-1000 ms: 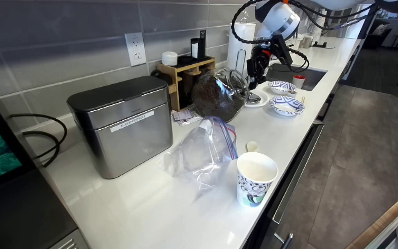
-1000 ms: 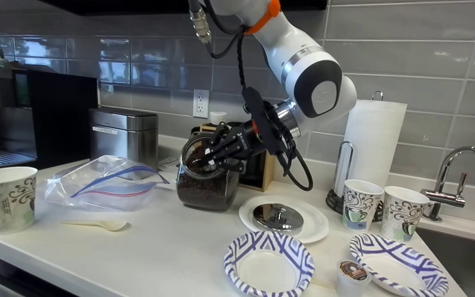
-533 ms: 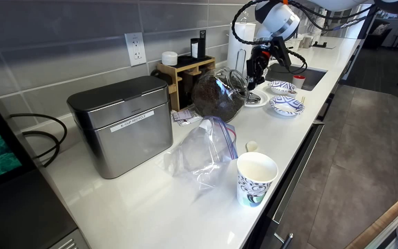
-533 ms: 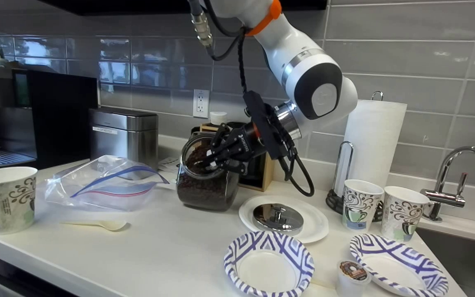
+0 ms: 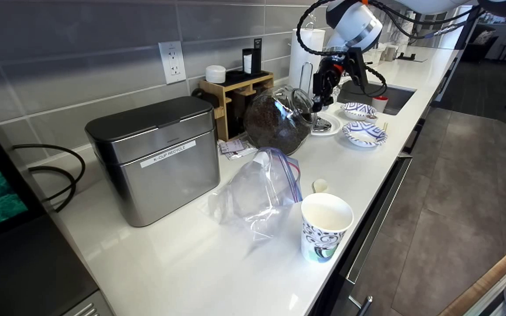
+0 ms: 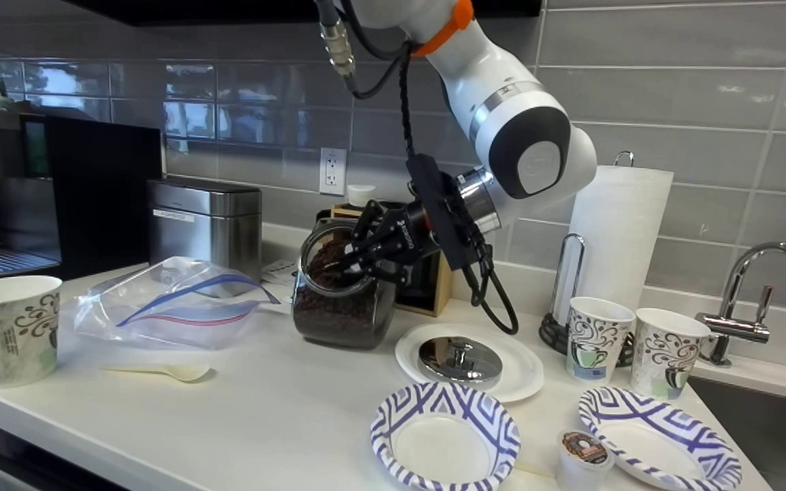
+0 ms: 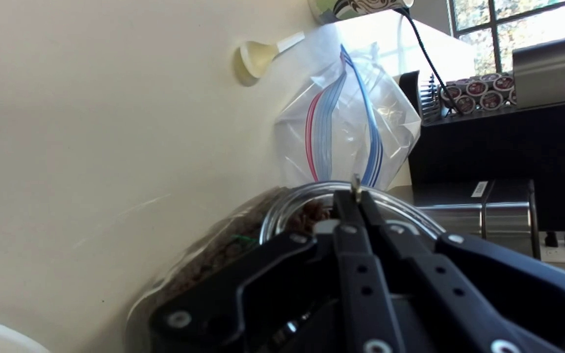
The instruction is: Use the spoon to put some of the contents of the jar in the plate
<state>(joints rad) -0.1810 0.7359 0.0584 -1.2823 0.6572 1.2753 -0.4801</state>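
The glass jar leans on its side with its mouth open, holding dark brown contents. It also shows in an exterior view and in the wrist view. My gripper points into the jar's mouth. In the wrist view, the fingertips are shut on a thin metallic piece seen edge-on, seemingly the spoon; the rest of it is hidden. A blue-patterned paper plate stands in front of the jar, and a second patterned plate is at the right.
A pale spoon lies on the counter near a plastic bag and a paper cup. A white plate bears a chrome lid. Two cups and a paper towel roll stand behind. A pod sits between the patterned plates.
My gripper has shifted slightly to the right with a small change of wrist angle, its fingertips still at the jar's mouth. The wrist cable hangs lower. The jar and plates have not moved.
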